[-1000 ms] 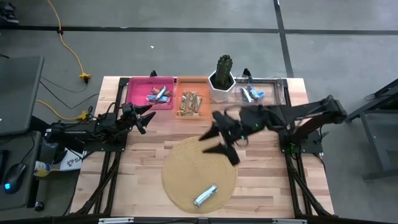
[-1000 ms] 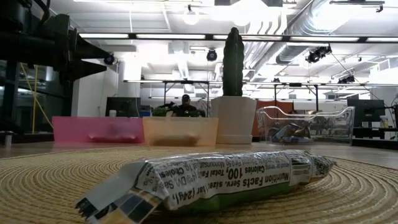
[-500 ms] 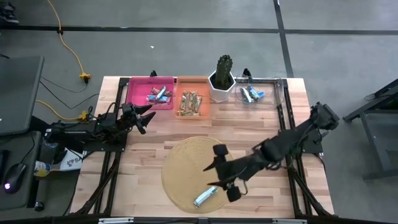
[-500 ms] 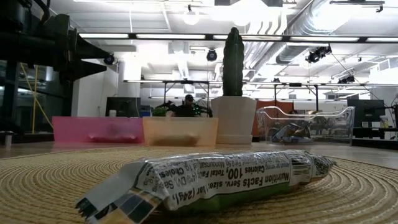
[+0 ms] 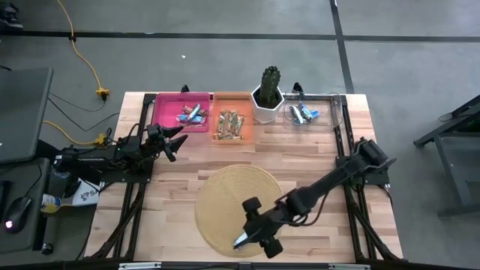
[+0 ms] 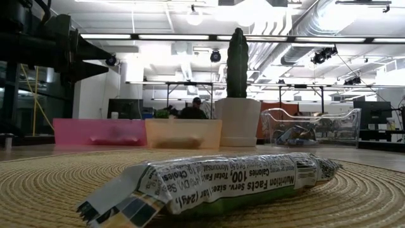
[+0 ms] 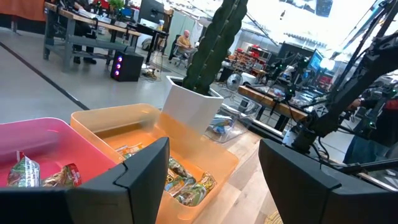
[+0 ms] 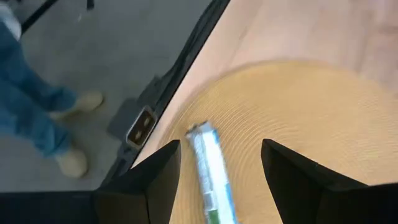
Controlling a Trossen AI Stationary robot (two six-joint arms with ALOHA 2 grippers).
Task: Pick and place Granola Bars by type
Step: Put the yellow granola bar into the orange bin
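One granola bar [image 5: 247,237] in a silvery-white printed wrapper lies flat on the round woven mat [image 5: 225,196], near the table's near edge; it also shows in the low view [image 6: 215,183] and the right wrist view [image 8: 210,168]. My right gripper [image 5: 255,227] is open and hovers above the bar, its fingers [image 8: 158,177] standing either side of it without touching; the low view shows no fingers at the bar. More bars lie in the pink bin [image 5: 182,111], the orange bin [image 5: 232,124] and the clear bin [image 5: 311,112]. My left gripper [image 5: 174,141] waits open beside the pink bin.
A green cactus in a white pot [image 5: 268,94] stands between the orange and clear bins along the far edge. Bare wood lies between the mat and the bins. In the right wrist view a person's legs [image 8: 37,118] stand on the floor past the near edge.
My right arm has swept from mid-table in front of the cactus toward the near edge and come in over the bar on the mat, fingers still open. The bar has stayed where it was.
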